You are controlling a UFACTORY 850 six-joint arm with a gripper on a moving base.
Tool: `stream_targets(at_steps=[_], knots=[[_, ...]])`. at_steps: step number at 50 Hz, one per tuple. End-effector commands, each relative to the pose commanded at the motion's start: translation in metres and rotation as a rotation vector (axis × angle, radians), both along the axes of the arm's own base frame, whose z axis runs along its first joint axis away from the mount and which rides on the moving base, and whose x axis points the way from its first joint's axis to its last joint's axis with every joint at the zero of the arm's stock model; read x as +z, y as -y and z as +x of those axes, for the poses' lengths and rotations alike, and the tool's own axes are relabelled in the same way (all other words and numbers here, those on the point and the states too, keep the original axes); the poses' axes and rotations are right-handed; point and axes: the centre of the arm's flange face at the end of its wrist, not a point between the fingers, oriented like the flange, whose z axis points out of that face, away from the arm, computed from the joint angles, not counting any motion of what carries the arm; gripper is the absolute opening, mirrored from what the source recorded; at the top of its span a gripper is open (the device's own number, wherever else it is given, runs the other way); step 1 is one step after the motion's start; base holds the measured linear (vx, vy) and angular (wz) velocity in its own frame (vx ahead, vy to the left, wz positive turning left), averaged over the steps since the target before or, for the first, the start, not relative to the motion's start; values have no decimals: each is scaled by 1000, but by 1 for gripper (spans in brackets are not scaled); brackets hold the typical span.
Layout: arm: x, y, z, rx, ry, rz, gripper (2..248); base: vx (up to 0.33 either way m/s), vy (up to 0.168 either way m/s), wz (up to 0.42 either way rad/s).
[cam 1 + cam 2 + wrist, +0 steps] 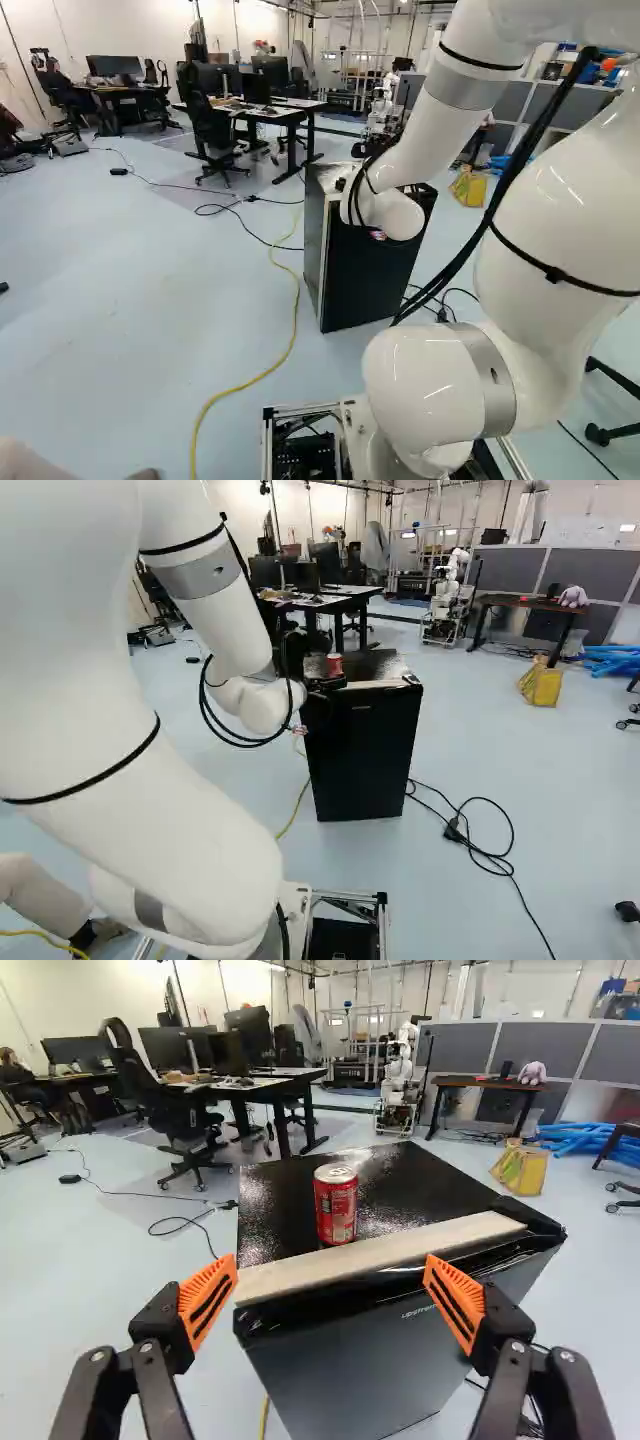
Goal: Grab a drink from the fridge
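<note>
Nearest the wrist camera, the tool (330, 1265) has its two fingers spread wide, orange pads (208, 1301) facing each other with nothing pinched between them. At the left base view's left, a yellow cable (294, 325) runs along the floor toward the black mini fridge (370, 270). The red drink can (336, 1204) stands upright on the fridge's top, behind the pale strip (385, 1256) along its front edge. It lies straight ahead of the tool, roughly in line with the gap; its long axis is vertical and the fingers part sideways, so a level forward reach over that strip should suit, I judge. The right base view shows the can just above the tool; the left base view does not, the arm (425, 130) probably hiding it. Only the right base view shows the looped black cord (490, 825) fully, right of the fridge.
</note>
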Motion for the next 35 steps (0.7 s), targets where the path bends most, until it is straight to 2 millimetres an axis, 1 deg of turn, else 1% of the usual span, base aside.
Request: stream_targets(at_steps=[10, 24, 35], knots=[[-10, 0, 10, 1, -25, 2, 247, 0, 0, 0], [-24, 1, 31, 3, -55, 4, 247, 0, 0, 0], [-28, 2, 45, 2, -59, 4, 247, 0, 0, 0]])
